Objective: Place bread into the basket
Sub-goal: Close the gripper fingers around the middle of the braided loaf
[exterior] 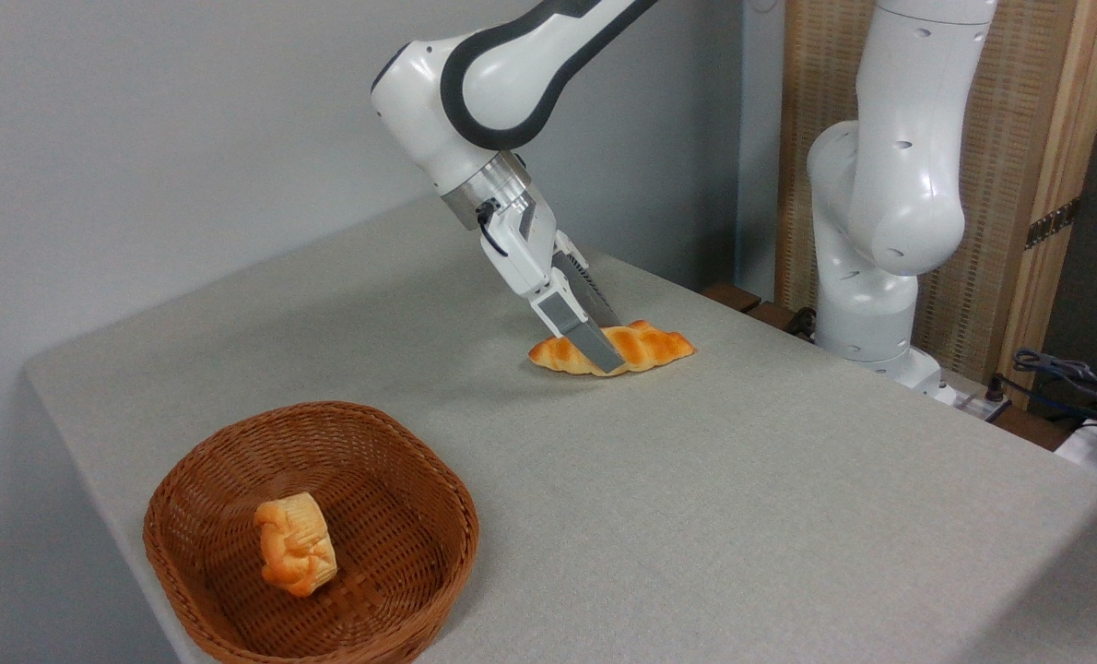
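We see the loaf lying flat on the grey table, toward the far side and well apart from the basket, which sits at the near left corner of the tabletop. The loaf is long and braided, golden-orange with browned ridges, its pointed ends facing left and right. The gripper reaches down to it at a slant from the upper left, and its two grey fingers straddle the middle of the loaf, one in front of it and one behind, so that the near finger covers part of the crust. From this angle we cannot tell whether the fingers are truly pinching the loaf or merely standing around it. The loaf rests on the table surface, with its shadow right under it. Inside the basket, a small round knotted bun lies on the woven floor, a little left of centre and tipped on its side. The white arm bends down from the top of the view, and its base column stands at the far right edge of the table.
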`<state>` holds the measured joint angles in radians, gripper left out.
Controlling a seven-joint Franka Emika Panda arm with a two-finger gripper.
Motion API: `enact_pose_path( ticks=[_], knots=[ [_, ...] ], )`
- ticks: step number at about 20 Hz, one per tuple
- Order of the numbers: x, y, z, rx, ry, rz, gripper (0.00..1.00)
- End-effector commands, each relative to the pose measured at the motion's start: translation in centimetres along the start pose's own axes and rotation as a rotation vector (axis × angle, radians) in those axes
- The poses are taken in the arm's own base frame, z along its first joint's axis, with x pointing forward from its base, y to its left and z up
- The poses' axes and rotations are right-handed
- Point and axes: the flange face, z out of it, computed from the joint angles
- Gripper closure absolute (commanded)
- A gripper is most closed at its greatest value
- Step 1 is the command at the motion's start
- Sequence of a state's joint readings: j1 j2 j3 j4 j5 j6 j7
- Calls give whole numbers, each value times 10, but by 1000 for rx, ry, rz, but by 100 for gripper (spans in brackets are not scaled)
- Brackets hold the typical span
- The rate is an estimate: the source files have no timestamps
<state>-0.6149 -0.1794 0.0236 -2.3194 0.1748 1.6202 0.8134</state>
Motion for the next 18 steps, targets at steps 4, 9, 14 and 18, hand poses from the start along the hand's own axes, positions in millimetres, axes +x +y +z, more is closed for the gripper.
enact_pose_path(
  ticks=[4,9,14,18],
  knots=[
    [1,-4,2,23,-19,-34,67],
    [0,-4,0,26,-14,-36,67],
    [-4,-6,-17,51,14,-78,68],
    [-14,-14,-43,77,53,-135,76]
  ],
)
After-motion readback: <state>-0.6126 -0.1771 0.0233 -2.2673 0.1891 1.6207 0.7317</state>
